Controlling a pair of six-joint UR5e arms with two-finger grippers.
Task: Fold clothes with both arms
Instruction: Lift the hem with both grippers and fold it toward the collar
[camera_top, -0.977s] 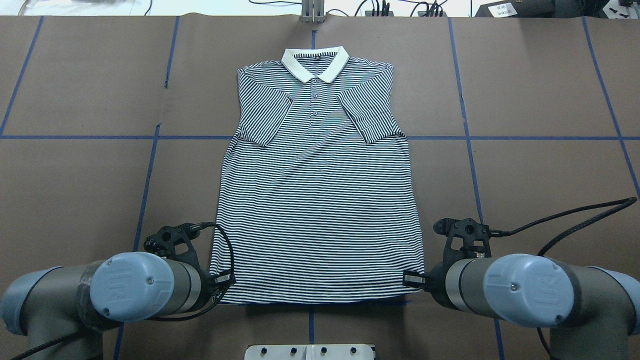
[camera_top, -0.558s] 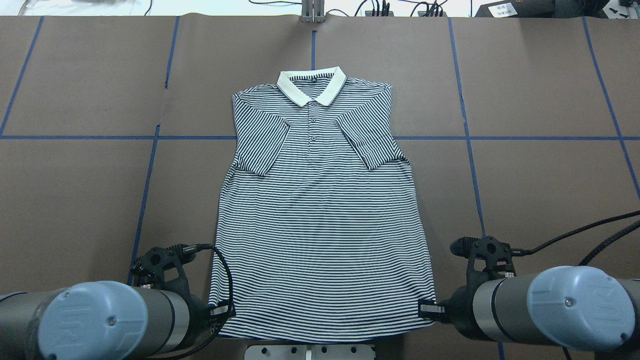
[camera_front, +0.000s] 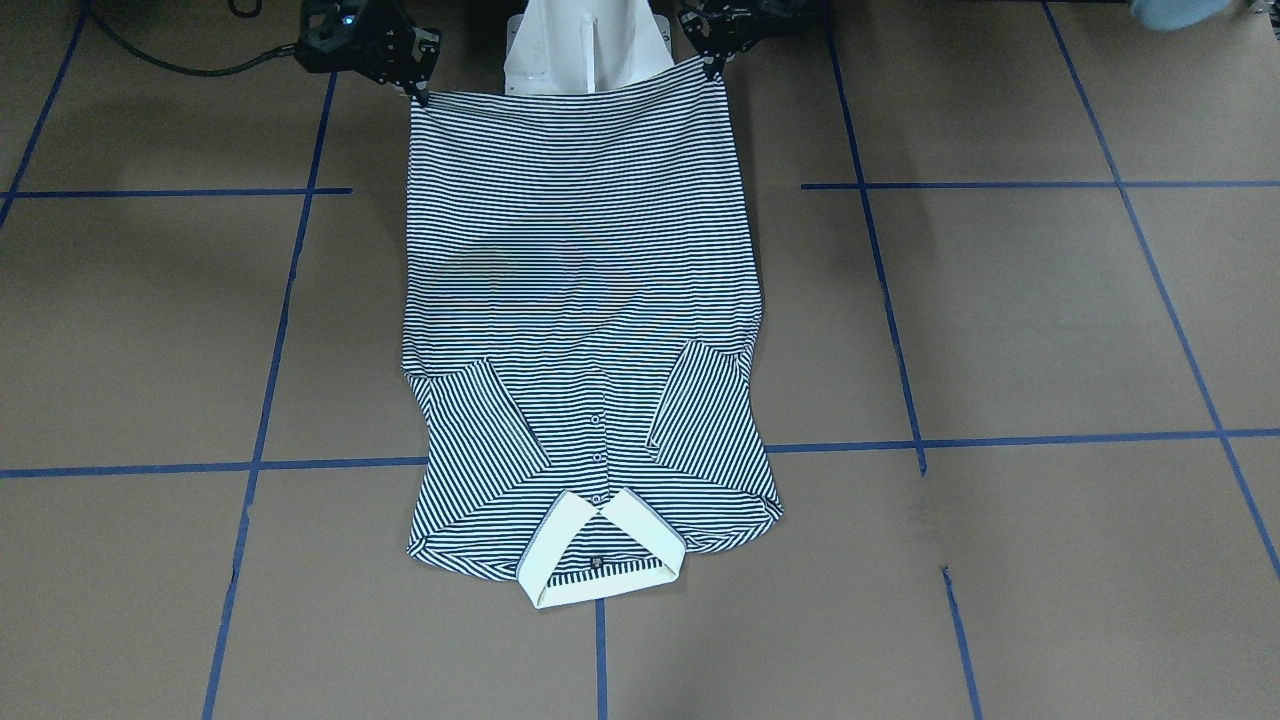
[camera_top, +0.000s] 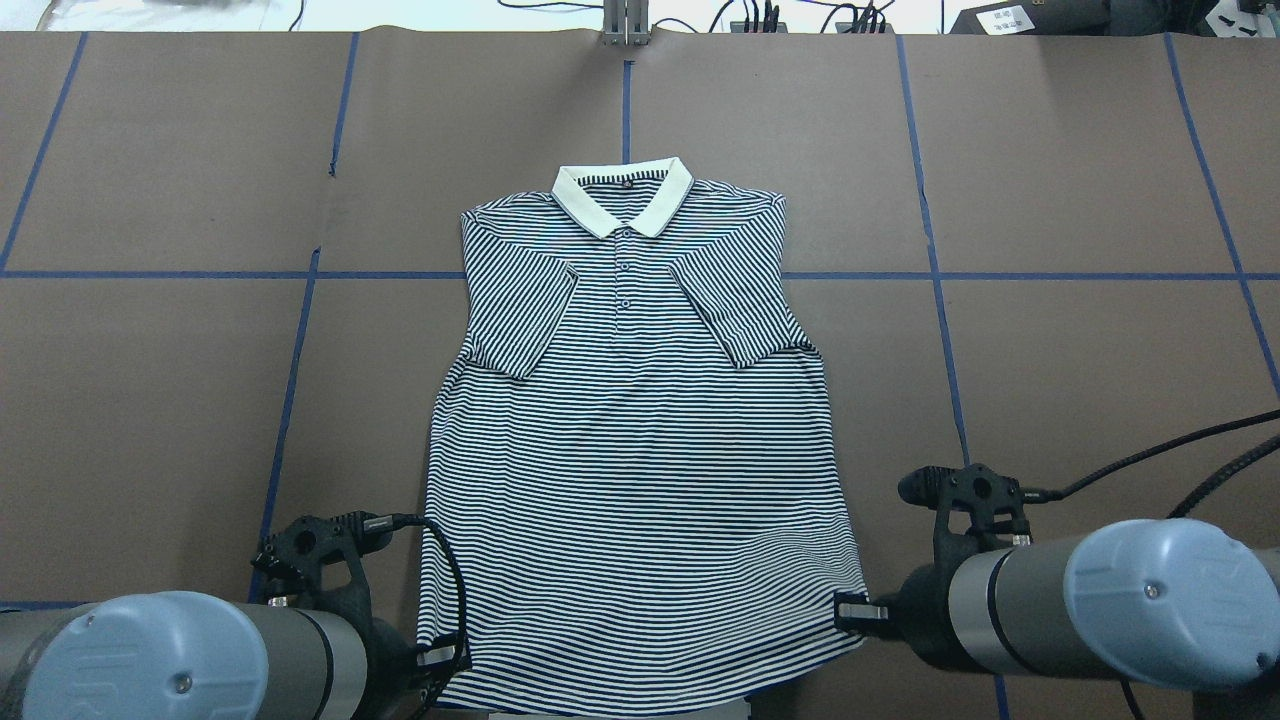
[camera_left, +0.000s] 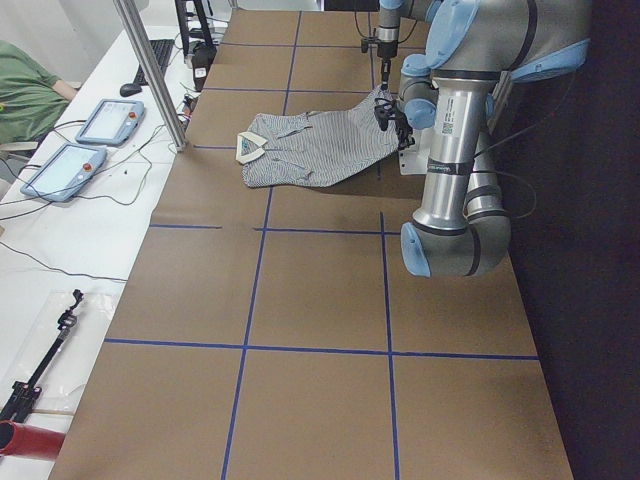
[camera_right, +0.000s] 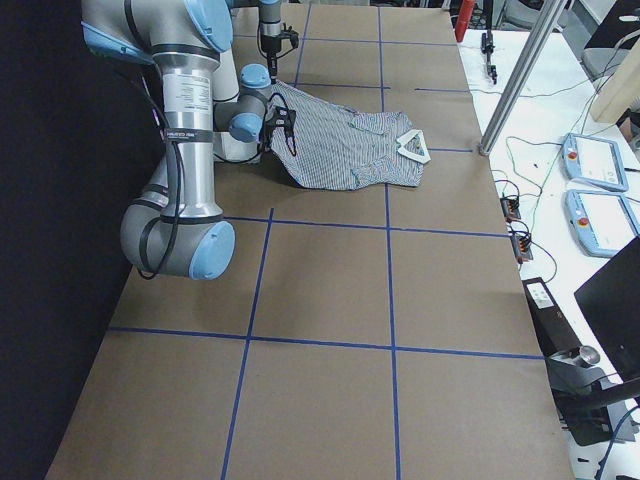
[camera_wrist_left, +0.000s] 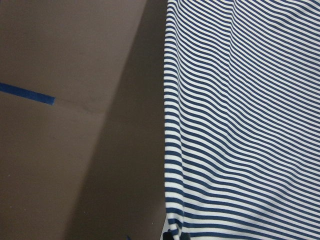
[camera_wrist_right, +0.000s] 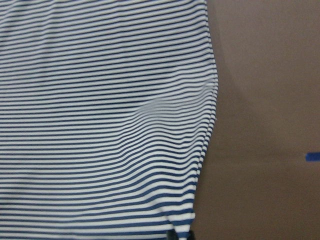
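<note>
Compared with a second ago, you are seeing the polo shirt (camera_top: 640, 450) sitting closer to the robot. Its collar (camera_top: 622, 195) is now lying well short of the far edge, and both arms are drawn back toward the base.

The brown table (camera_top: 150, 400), crossed by blue tape lines (camera_top: 290, 380), is carrying the shirt near its middle. The left arm (camera_top: 170, 660) and right arm (camera_top: 1100, 600) are reaching in low from the robot's side, one at each lower corner of the garment.

The shirt is lying front side up, with its long axis running straight away from the robot. The collar is pointing toward the operators' side. The hem (camera_top: 640, 680) is hanging at the robot's edge, over the white pedestal base (camera_front: 585, 50). The front-facing view is showing that hem lifted and stretched between the two grippers. Both sleeves (camera_top: 520, 310) are lying folded inward over the chest.

The left gripper (camera_top: 440, 655) is pinching the hem corner on the robot's left. The right gripper (camera_top: 850, 610) is closed on the opposite corner. In each wrist view the striped cloth is running down to a dark fingertip at the bottom edge.

The small buttons (camera_top: 623, 266) are running in a line down from the collar.
</note>
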